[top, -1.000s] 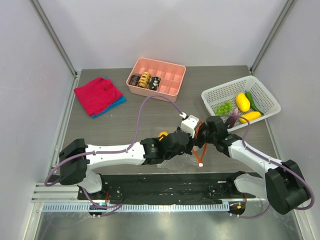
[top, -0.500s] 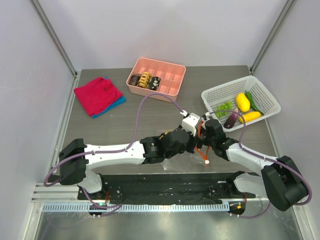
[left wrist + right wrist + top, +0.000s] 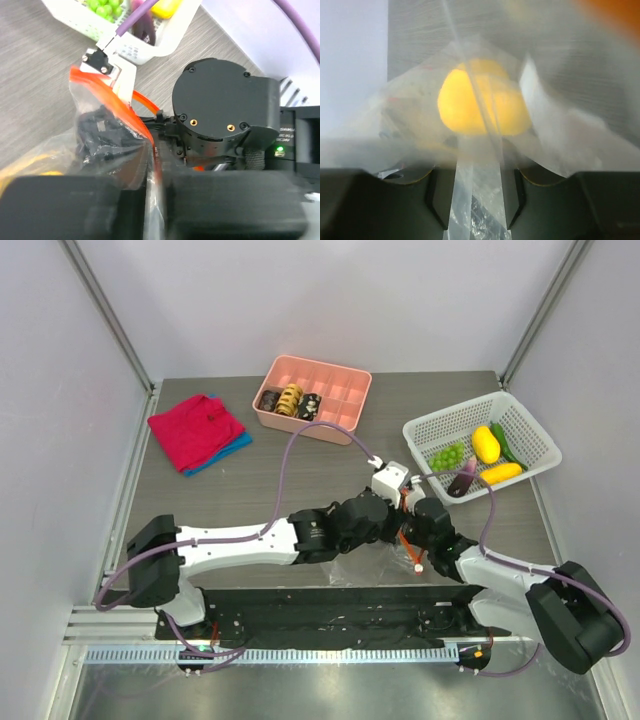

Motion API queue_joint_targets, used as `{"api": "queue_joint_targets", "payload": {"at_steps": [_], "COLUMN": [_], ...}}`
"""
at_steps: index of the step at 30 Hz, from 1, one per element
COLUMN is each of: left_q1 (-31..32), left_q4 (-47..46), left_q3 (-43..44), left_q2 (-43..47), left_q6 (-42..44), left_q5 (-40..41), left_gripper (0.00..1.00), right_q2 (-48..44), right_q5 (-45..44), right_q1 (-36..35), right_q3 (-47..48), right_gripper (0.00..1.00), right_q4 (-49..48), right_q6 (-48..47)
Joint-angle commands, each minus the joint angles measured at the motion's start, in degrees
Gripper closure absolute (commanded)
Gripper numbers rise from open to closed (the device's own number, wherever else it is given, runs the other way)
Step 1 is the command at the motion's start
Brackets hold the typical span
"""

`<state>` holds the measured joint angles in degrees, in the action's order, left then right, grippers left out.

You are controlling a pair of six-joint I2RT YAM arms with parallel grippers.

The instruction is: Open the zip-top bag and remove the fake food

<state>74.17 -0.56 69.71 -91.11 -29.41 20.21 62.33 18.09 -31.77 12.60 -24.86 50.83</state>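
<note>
— How far along?
— Well past halfway, by the look of it. Can count five pieces of fake food in the white basket (image 3: pixel 524 412) at the right of the worktop (image 3: pixel 300 472): green grapes (image 3: pixel 447 455), a purple eggplant (image 3: pixel 463 478), a round yellow piece (image 3: pixel 486 443), a long yellow piece (image 3: pixel 500 473) and a long green vegetable (image 3: pixel 504 441).
— And the zip-top bag (image 3: pixel 107 145)?
— Lies at mid worktop, near the front edge, under both wrists. Looks open: shows its orange-red zipper strip (image 3: pixel 125 107) parted into two lines in the left wrist view.
— Emptied?
— Not yet. Holds at least one yellow lump (image 3: pixel 480 102), seen through the film in the right wrist view. Cannot tell whether anything else hides in there.
— Grippers?
— Left gripper (image 3: pixel 155 200): pressed together, seemingly pinching the bag by its zipper edge. Right gripper (image 3: pixel 477 200): spread, with a fold of clear film in the gap but nothing clamped.
— What remains, then?
— Probably reaching in for that lump, carrying it over to the basket, then checking the bag for leftovers.
</note>
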Motion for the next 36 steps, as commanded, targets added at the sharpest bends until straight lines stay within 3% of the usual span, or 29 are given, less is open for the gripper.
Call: {"api": "queue_joint_targets", "payload": {"at_steps": [1,3,6,8,11,12,14,15,18,24,36], "left_q1": [-0.1,-0.1,-0.1,-0.1,-0.8,-4.1,-8.6,-10.8,-16.9,-21.9,-22.2], "left_q4": [3.6,3.5,4.5,8.1,13.8,19.3,24.1,23.2,20.4,19.7,7.2], "left_q3": [2.5,-0.9,-4.0,-6.8,-10.7,-11.4,-14.9,-16.5,-21.6,-19.8,-17.4], "left_q2": [1.6,4.5,10.9,16.0,21.5,22.3,23.4,24.1,22.4,12.4,-1.9], "left_q6": [-3.1,-4.9,-7.2,-9.1,-15.0,-17.1,-23.4,-23.7,-24.6,-24.6,-24.1], "left_q5": [2.6,4.7,8.4,12.7,19.0,19.6,17.3,13.1,9.3,4.1,-4.8], "left_gripper": [0.72,0.51,0.41,0.41,0.55,0.70,0.79,0.88,0.97,1.00,1.00], "right_q2": [2.0,2.7,4.2,5.0,5.0,5.0,5.3,5.3,6.0,6.6,12.6], "right_q5": [-1.3,-1.4,-1.4,-1.3,-1.6,-1.5,-1.0,-0.9,-0.2,1.2,3.4], "right_q1": [-0.4,-0.4,-0.5,-0.5,-0.4,-0.4,-0.4,-0.5,-0.5,-0.5,-0.5], "right_q3": [-0.7,-0.4,-0.2,-0.2,-0.1,0.0,0.1,0.2,-0.1,-0.3,1.0], "right_gripper": [0.55,0.54,0.51,0.51,0.49,0.48,0.46,0.46,0.44,0.37,0.22], "right_q4": [-7.9,-8.4,-8.7,-9.7,-9.4,-9.4,-9.6,-9.6,-10.7,-11.7,-14.1], "right_q6": [-1.9,-2.6,-3.1,-3.0,-3.5,-3.6,-3.5,-3.6,-3.5,-3.5,-3.5]}}
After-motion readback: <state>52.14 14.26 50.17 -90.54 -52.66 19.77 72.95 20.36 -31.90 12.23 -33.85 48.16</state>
